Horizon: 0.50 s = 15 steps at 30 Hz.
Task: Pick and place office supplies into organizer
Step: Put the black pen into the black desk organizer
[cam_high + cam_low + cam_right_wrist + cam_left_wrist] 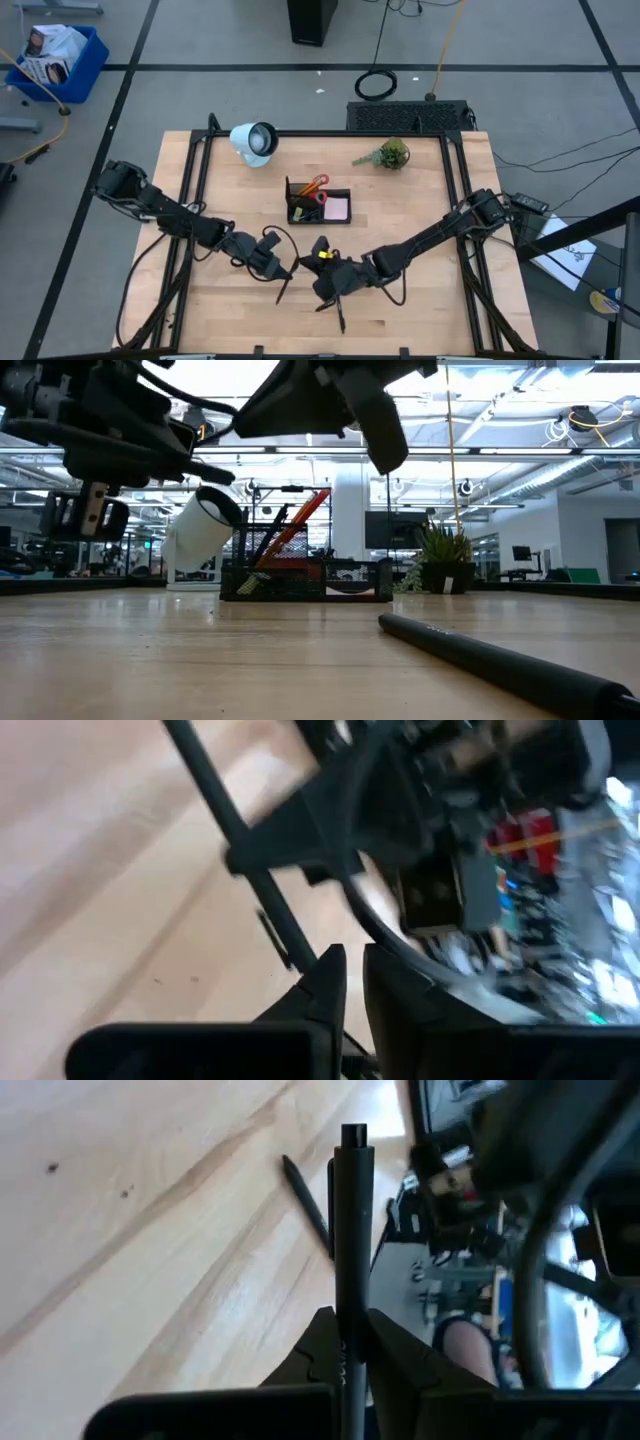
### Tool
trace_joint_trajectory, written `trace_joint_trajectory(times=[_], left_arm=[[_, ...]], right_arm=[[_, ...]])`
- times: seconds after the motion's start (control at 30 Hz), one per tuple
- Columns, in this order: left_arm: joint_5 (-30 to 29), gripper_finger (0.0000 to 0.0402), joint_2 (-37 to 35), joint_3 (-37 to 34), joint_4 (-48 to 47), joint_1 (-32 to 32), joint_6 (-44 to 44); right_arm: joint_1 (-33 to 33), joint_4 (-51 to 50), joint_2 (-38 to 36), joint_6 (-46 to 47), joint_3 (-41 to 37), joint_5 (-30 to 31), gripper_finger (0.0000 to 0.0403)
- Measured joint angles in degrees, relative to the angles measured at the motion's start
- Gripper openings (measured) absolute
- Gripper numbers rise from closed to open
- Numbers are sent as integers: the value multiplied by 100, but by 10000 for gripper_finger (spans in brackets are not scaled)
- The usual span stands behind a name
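Lying loose at the worktop's (200,310) near edge, one black pen (340,320) waits below the right end effector (335,290), whose fingers look closed on nothing. Left of it, the left end effector (345,1345) is clamped on a second black pen (352,1250), gripped low on the barrel. That pen could swing or slip, or the close-set arms collide. Farther back sits the organizer (318,205) with red-handled scissors (314,186).

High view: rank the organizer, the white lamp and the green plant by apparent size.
1. organizer, clearly largest.
2. white lamp.
3. green plant, though it looks close to the lamp, so that order is unsure.
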Motion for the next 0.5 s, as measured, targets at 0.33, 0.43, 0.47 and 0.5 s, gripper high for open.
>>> trace_joint_trajectory(times=[0.33,0.43,0.47,0.5], left_arm=[[-354,37,-1,-1,13,-32,1765],[-630,35,0,-1,12,-115,2155],[-742,29,-2,-1,14,-137,2377],[-857,22,-1,1,16,-163,2589]], right_arm=[[536,90,-363,1713,-4,259,29],[648,-14,-622,2712,-4,-57,22],[689,-44,-706,3077,-4,-159,20],[712,-32,-778,3423,-4,-318,18]])
